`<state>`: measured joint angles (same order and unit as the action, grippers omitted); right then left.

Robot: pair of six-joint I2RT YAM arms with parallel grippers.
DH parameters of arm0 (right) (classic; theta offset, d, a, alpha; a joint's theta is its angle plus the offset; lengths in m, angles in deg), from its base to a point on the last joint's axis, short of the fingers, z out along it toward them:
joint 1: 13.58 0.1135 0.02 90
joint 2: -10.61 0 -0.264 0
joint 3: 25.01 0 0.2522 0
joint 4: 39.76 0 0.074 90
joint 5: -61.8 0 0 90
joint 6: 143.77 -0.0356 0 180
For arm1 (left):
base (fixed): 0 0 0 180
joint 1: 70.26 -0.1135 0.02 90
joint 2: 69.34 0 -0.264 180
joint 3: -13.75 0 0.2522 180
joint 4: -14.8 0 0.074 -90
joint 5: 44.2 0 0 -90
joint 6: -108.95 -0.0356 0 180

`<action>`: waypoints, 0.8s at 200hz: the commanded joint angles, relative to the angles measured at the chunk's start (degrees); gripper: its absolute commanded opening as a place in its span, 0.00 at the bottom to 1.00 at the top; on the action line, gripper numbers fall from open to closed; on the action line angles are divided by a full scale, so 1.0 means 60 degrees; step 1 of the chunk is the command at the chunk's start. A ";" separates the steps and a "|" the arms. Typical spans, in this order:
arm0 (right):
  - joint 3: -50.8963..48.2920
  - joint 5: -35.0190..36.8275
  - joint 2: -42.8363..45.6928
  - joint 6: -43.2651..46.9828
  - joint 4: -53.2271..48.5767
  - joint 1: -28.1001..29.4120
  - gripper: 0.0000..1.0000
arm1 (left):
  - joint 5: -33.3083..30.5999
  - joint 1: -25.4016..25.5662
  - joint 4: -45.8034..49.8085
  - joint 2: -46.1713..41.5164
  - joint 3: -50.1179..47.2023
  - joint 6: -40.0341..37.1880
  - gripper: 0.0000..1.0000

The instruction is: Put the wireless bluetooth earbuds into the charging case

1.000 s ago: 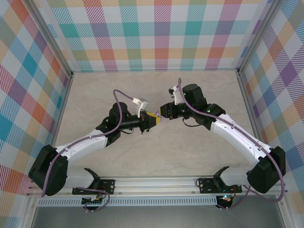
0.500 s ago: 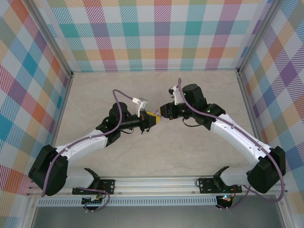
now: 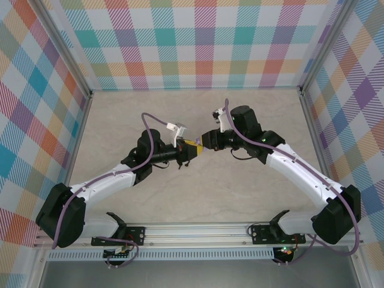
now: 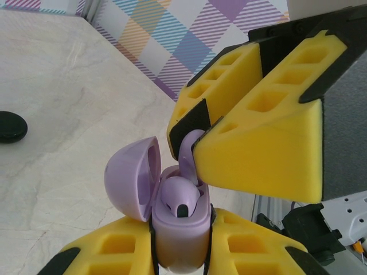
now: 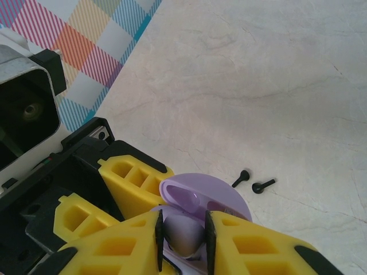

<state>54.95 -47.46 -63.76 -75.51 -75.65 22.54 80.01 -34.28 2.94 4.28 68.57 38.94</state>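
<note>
Setting: pale marbled table (image 3: 198, 198), walled on three sides by plaid panels (image 3: 198, 42).

1. Lavender earbud (image 4: 191, 150). It is pinched between the yellow foam pads (image 4: 258, 149) of the right tool (image 5: 183, 240), whose jaws stand narrow and closed on it. It hangs at the mouth of the open charging case. Whether it touches the case cannot be told.

2. Second lavender earbud (image 4: 180, 197). It is seated in a well of the case, with a small dark spot facing outward.

3. Charging case (image 4: 179, 235). It is lavender and upright, with its rounded lid (image 4: 131, 179) swung open to one side. Its body is clamped between the foam pads of the left tool (image 4: 180, 255), which is shut tight on it. The case is held in the air above the middle of the table.

4. Two black stemmed pieces (image 5: 241, 178), tiny. They lie on the bare table just beside one another, past the lid in the right wrist view and apart from both tools.

5. Black disc (image 4: 8, 127). It lies flat on the table at the edge of the left wrist view, well apart from the case.

From above, the two tools meet tip to tip.
</note>
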 commanded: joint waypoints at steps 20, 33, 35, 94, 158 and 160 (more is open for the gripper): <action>0.0385 -0.0315 -0.0129 0.0247 -0.0491 0.0125 0.28 | -0.0140 0.0121 -0.0603 -0.0357 0.0107 0.0028 0.09; 0.0421 -0.0348 -0.0157 0.0261 -0.0534 0.0133 0.29 | -0.0150 0.0131 -0.0581 -0.0376 0.0102 0.0020 0.09; 0.0422 -0.0348 -0.0151 0.0255 -0.0542 0.0133 0.29 | -0.0143 0.0116 -0.0589 -0.0376 0.0108 0.0019 0.09; 0.0585 -0.0166 -0.0096 0.0283 -0.0718 0.0162 0.41 | -0.0019 0.0138 -0.0427 -0.0388 0.0169 -0.0135 0.09; 0.0688 0.0323 0.0111 0.0312 -0.0964 0.0162 0.47 | -0.0183 0.0134 -0.0134 -0.0538 0.0172 -0.0315 0.09; 0.0687 0.0343 0.0124 0.0316 -0.0979 0.0162 0.47 | -0.0199 0.0131 -0.0137 -0.0552 0.0166 -0.0321 0.09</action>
<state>57.35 -46.96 -63.92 -75.05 -79.82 23.22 79.53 -34.23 3.02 3.34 68.57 38.64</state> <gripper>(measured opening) 0.472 0.208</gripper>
